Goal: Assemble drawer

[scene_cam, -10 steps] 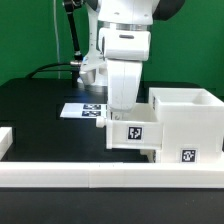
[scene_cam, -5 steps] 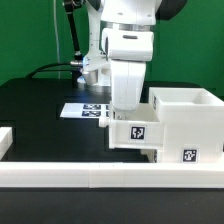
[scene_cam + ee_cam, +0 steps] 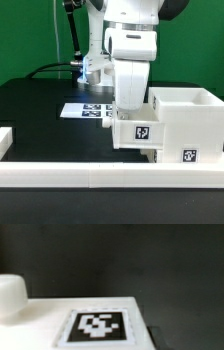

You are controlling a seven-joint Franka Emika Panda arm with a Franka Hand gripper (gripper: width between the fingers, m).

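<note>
A small white open-top drawer tray point(image 3: 138, 132) with a square tag on its front sits against the exterior view's left side of the tall white housing point(image 3: 190, 118), which also carries a tag low down. My gripper point(image 3: 131, 108) comes down from above onto the tray's top edge. Its fingertips are hidden by the hand and the tray wall. The tray moves with it, so it appears shut on the tray. In the wrist view a white tagged surface point(image 3: 98, 325) fills the near part over the black table. A second tray sits shut in the housing, below the first.
The marker board point(image 3: 84, 110) lies on the black table behind the tray. The long white border rail point(image 3: 100, 178) runs along the front, with a short white piece point(image 3: 5, 140) at the exterior view's left. A rounded white part point(image 3: 10, 297) shows in the wrist view.
My gripper and the small tray have shifted together toward the exterior view's right, closer into the housing. The housing has not moved.
</note>
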